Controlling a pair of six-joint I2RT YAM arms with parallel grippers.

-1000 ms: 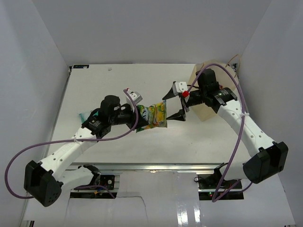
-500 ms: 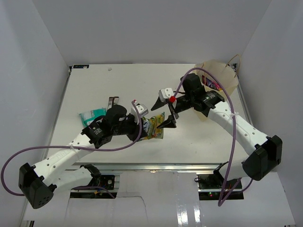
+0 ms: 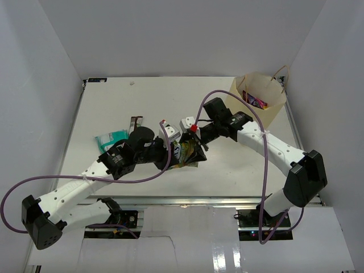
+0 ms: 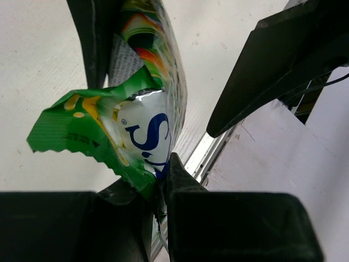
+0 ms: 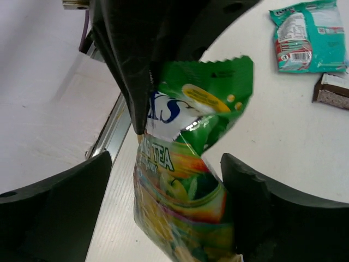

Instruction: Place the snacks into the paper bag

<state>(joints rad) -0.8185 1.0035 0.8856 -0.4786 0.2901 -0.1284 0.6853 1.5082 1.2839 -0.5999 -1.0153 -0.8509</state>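
Note:
My left gripper is shut on the top edge of a green-yellow snack packet and holds it above the table near the front middle. In the left wrist view the packet hangs out from the pinched jaws of the left gripper. My right gripper is open, with one finger on each side of the packet; its right finger is against the packet's side. The tan paper bag stands open at the back right with pink and purple packets inside.
A teal packet lies on the table at the left, also in the right wrist view. A dark bar-shaped packet lies beside it. The table's front edge and metal rail run just below the grippers.
My right arm has swung left from the bag, and its open jaws now straddle the packet. My left arm has drawn the packet down and nearer the front edge.

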